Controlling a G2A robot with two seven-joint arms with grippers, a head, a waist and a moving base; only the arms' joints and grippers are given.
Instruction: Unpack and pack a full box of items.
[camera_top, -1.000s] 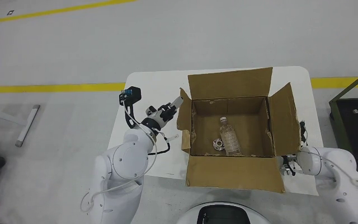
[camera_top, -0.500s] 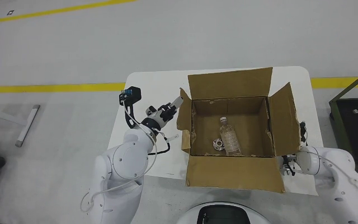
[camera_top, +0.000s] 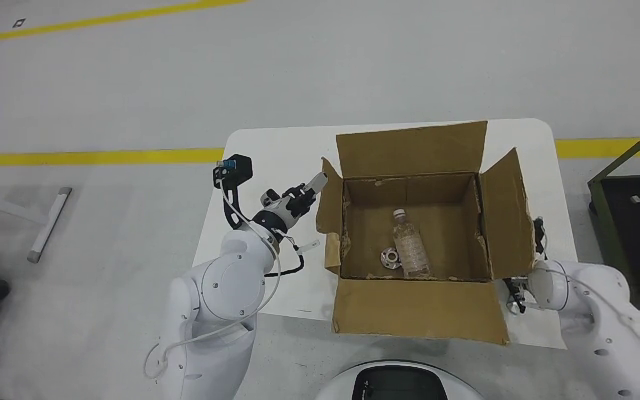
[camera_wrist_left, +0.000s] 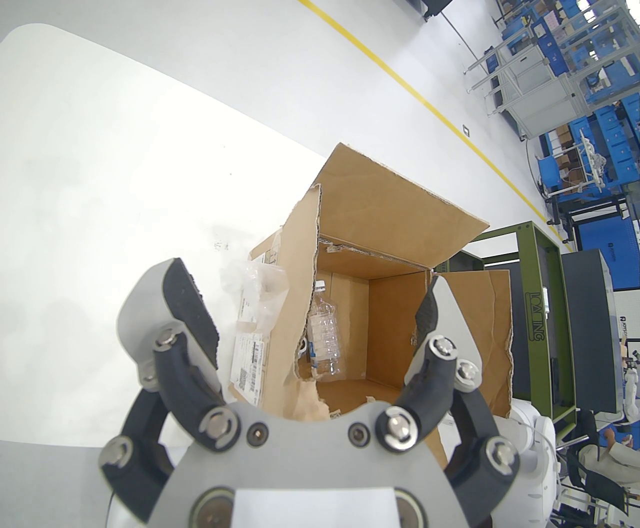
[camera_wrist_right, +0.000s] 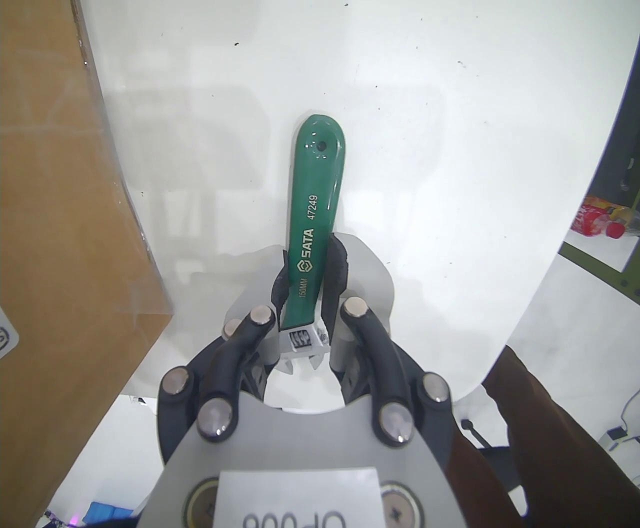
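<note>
Wrench, stiff and likely heavy with a grippy green handle, sits clamped near its head in the right gripper, low over the table beside the box; left gripper gapes wide, empty.

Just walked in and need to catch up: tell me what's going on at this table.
A two-armed robot works at an open cardboard box on a white table. Its right gripper is shut on a green-handled wrench outside the box. Its left gripper is open and empty at the opposite side. A clear bottle and a small metal part lie in the box.
</note>
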